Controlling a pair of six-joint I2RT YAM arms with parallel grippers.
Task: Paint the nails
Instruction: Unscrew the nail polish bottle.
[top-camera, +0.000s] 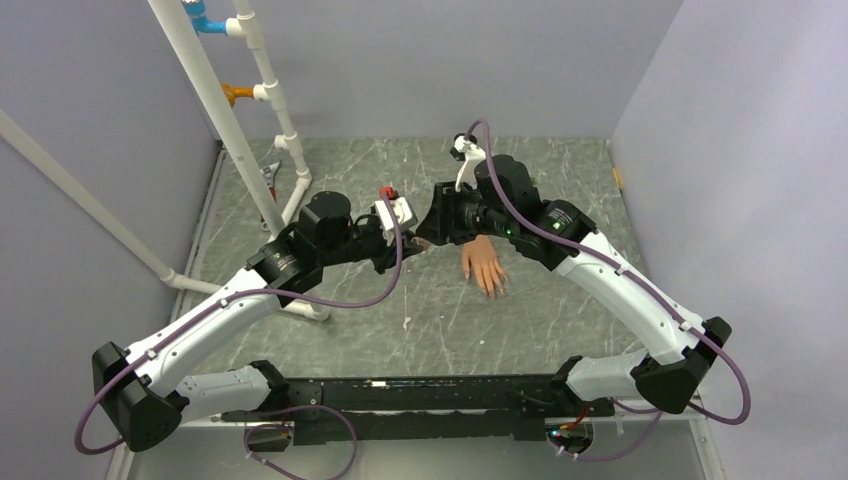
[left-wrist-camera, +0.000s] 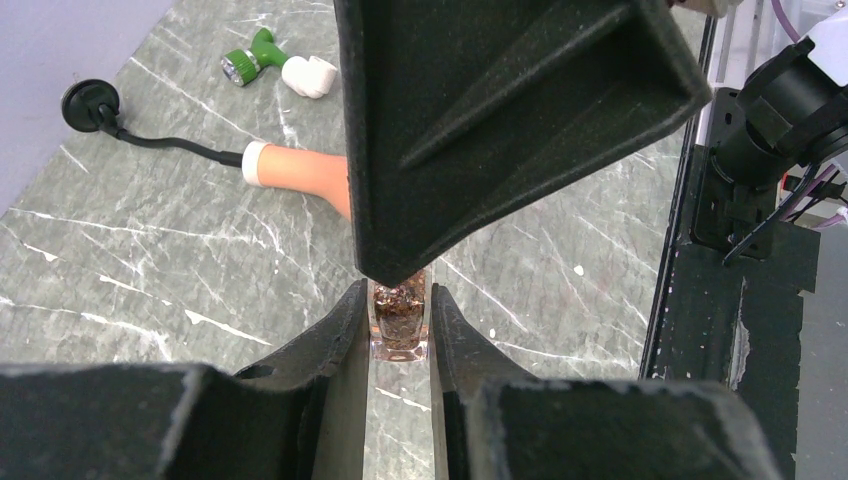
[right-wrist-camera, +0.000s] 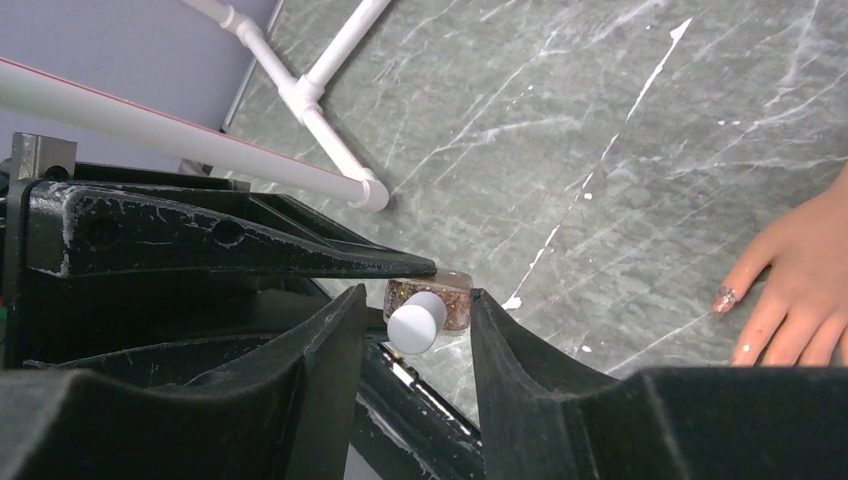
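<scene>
My left gripper (left-wrist-camera: 400, 300) is shut on a small glass bottle (left-wrist-camera: 400, 318) of brown glitter polish, held above the table. The bottle's white cap (right-wrist-camera: 416, 322) points into my right gripper (right-wrist-camera: 417, 293), whose jaws stand either side of the cap with a gap on each side. In the top view both grippers meet at mid-table, left gripper (top-camera: 418, 240) against right gripper (top-camera: 432, 232), hiding the bottle. The peach mannequin hand (top-camera: 484, 265) lies flat just right of them, fingers toward the arm bases. One of the nails (right-wrist-camera: 724, 298) shows glitter; the others are too small to judge.
A white PVC pipe frame (top-camera: 250, 120) stands at the back left, its foot on the table (right-wrist-camera: 330, 150). A green and white piece (left-wrist-camera: 262, 60) and a black round disc with a cable (left-wrist-camera: 90, 100) lie beyond the hand's white cuff (left-wrist-camera: 255, 165).
</scene>
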